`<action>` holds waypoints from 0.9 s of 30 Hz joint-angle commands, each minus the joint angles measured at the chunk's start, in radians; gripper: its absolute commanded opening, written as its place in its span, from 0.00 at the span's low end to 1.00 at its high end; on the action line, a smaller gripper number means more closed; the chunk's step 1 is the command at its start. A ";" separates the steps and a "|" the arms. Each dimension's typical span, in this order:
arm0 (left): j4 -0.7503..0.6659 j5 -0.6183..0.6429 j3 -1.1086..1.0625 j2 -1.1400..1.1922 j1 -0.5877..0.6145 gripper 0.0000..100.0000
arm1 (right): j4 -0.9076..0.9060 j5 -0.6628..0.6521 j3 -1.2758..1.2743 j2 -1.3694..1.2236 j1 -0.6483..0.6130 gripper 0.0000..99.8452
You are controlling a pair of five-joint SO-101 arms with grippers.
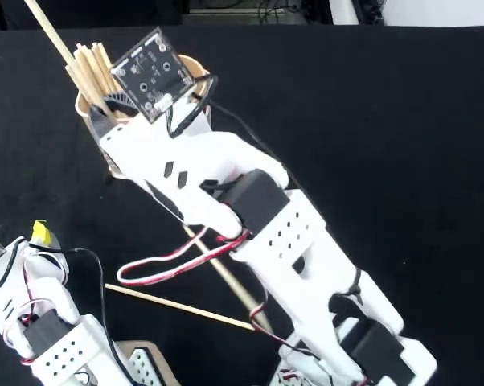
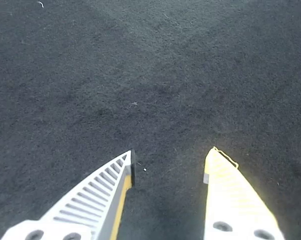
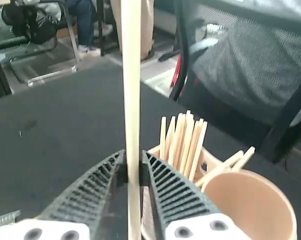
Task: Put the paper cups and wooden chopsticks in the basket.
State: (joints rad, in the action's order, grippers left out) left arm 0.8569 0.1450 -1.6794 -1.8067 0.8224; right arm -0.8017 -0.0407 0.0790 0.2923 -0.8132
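My right arm (image 1: 306, 241) is a chain of white plastic shells with rows of small vent holes and black servo blocks (image 1: 254, 199) set between them. Red, white and black cables (image 1: 157, 269) loop off it toward eight o'clock. A square black circuit board (image 1: 152, 74) caps its eleven-o'clock end. My right gripper (image 3: 134, 159) has black ribbed fingers (image 3: 175, 192) on white bases with round screw holes. My left gripper (image 2: 171, 152) pairs a white ribbed finger with a yellow-faced one.

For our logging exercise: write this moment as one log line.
right gripper shut on chopstick | left gripper open above table | two chopsticks lying on table
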 commanded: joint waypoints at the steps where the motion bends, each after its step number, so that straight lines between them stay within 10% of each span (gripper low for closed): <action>1: 0.006 -0.003 0.008 -0.014 -0.010 0.24 | 0.029 0.011 0.148 -0.065 -0.009 0.01; 27: 0.006 -0.003 0.007 -0.014 -0.012 0.24 | 0.075 0.002 1.589 -1.333 0.160 0.01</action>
State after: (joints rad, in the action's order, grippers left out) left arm 0.8569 0.1450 -1.6794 -1.8067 0.8224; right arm -0.7234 -0.0391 1.5090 -0.9751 -0.6736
